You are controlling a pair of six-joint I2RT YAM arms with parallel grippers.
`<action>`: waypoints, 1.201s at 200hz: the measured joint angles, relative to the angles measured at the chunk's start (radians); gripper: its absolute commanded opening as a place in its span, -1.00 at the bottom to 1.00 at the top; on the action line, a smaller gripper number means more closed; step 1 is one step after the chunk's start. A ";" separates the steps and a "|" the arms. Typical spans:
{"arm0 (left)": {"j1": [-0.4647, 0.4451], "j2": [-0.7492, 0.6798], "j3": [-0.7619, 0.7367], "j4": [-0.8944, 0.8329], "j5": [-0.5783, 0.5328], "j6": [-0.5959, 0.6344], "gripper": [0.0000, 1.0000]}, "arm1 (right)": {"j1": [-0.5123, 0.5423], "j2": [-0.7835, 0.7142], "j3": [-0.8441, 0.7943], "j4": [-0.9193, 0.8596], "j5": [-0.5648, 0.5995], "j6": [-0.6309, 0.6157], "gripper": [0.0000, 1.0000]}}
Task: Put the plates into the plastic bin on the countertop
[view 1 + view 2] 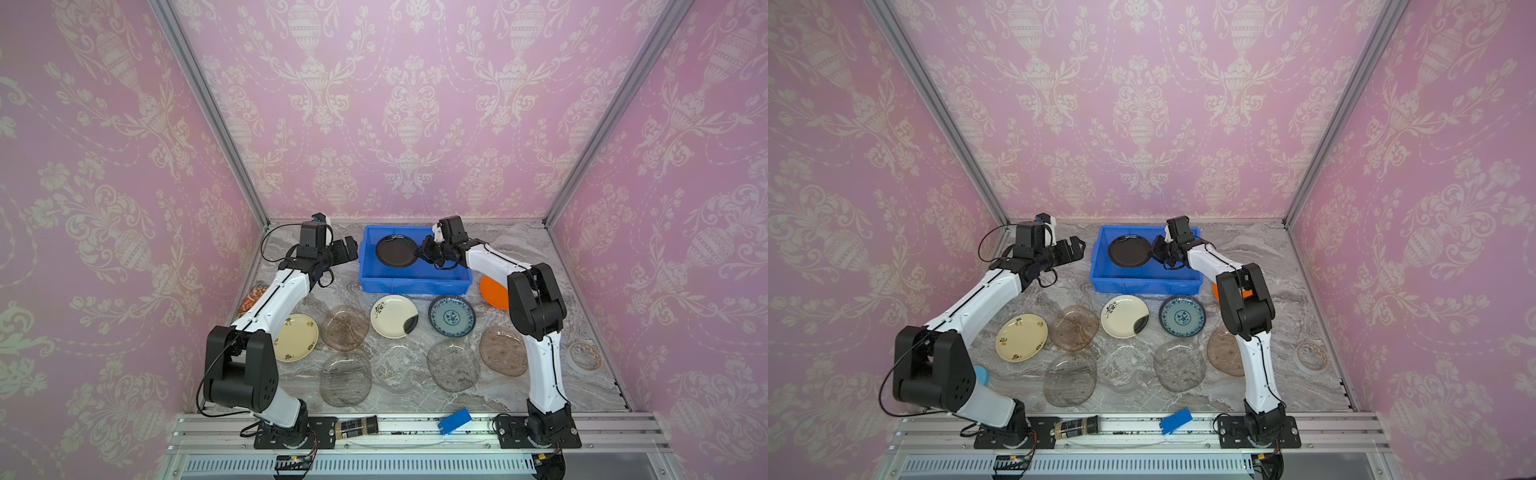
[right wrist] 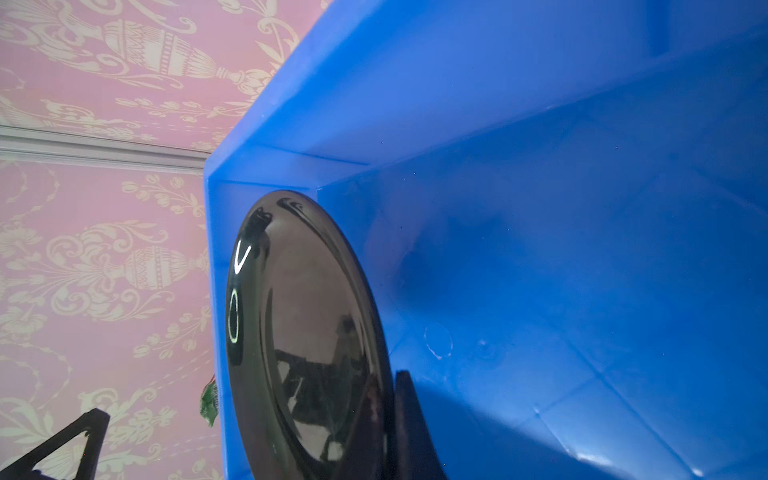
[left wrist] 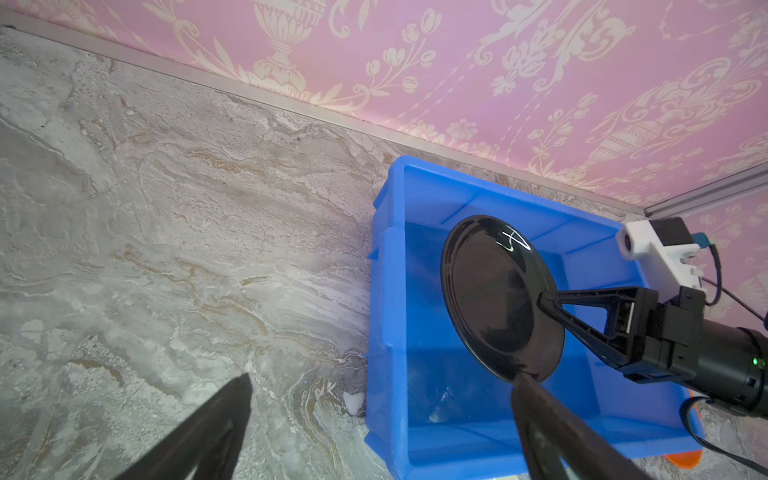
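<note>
**A:** Which step was in hand?

**B:** Delivery of one plate, by my reading. The right tool (image 3: 541, 299) was pinched onto the rim of the black plate (image 1: 395, 250) and held it tilted within the walls of the plastic bin (image 1: 415, 283), toward the bin's left half. I couldn't tell whether the plate's low edge touched the bin floor.

**A:** And the other arm?

**B:** The left tool (image 1: 348, 249) stood spread wide with nothing in it, just outside the bin's left wall, above the surface (image 1: 415, 399).

**A:** What did the next move call for?

**B:** I judged it needed to level the plate, lower it and then let go, gently and off to one side to leave room for more. All the other plates lay on the surface in front of the bin.

**A:** What were things made of?

**B:** The black plate was round and glossy — it mirrored the arm. The bin was smooth moulded plastic with low walls. The blue-patterned plate (image 1: 451, 316) and the cream plates (image 1: 296, 337) looked glazed. The orange plate (image 1: 492, 293) sat half hidden behind the right arm. The glass plates (image 1: 345, 380) were rounded squares, clear to amber, and the marble veins showed through them — I expected their flat, slick rims to be awkward to pinch.
</note>
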 measured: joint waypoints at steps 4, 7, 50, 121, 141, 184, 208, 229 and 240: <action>0.001 0.000 0.000 -0.002 0.003 0.001 0.99 | 0.000 0.003 0.008 -0.006 0.002 -0.002 -1.00; 0.002 0.000 0.000 -0.002 0.004 0.002 0.99 | 0.001 0.007 0.013 -0.012 0.004 -0.005 -1.00; 0.011 0.000 -0.003 0.000 0.024 0.012 0.99 | 0.020 0.082 0.131 -0.089 0.029 -0.057 -1.00; 0.016 0.027 -0.012 0.002 0.060 0.015 0.98 | 0.051 0.193 0.251 -0.186 0.064 -0.106 -1.00; 0.016 0.033 -0.016 0.002 0.062 0.015 0.98 | 0.051 0.217 0.278 -0.195 0.069 -0.106 -0.99; 0.016 0.047 -0.028 0.011 0.063 0.015 0.99 | 0.050 0.234 0.318 -0.200 0.085 -0.108 -0.57; 0.016 0.053 -0.029 0.016 0.063 0.015 0.99 | 0.050 0.235 0.336 -0.198 0.100 -0.105 -0.28; 0.016 0.058 -0.029 0.017 0.064 0.015 0.97 | 0.050 0.235 0.336 -0.199 0.106 -0.111 -0.23; 0.016 0.062 -0.029 0.018 0.068 0.015 0.95 | 0.050 0.235 0.337 -0.200 0.105 -0.114 -0.24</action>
